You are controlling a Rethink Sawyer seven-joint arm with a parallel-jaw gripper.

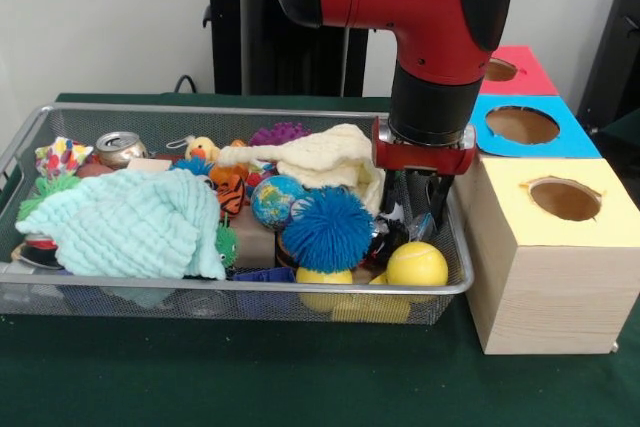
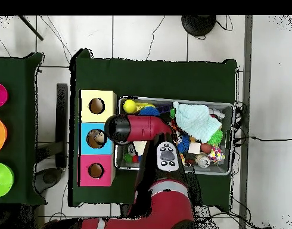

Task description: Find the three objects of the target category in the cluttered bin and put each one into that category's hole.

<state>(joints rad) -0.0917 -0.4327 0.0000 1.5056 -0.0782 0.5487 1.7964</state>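
The wire mesh bin (image 1: 200, 109) is full of toys and cloths; it also shows in the overhead view (image 2: 233, 140). My gripper (image 1: 427, 209) hangs from the red arm and is lowered into the bin's right end, close to the wall nearest the boxes. Clutter hides its tips. No see-through blue-tinted plastic item shows clearly; they are hidden among the clutter. The blue-surround hole (image 1: 522, 125) is in the middle wooden box to the right of the bin. In the overhead view the arm partly covers this hole (image 2: 96, 138) and hides the gripper.
A red-surround hole (image 1: 500, 69) lies behind the blue one and a yellow-surround hole (image 1: 565, 199) in front. In the bin lie a mint cloth (image 1: 130, 222), a cream cloth (image 1: 320, 157), a blue fuzzy ball (image 1: 328, 229), a yellow ball (image 1: 417, 264) and a metal can (image 1: 120, 147).
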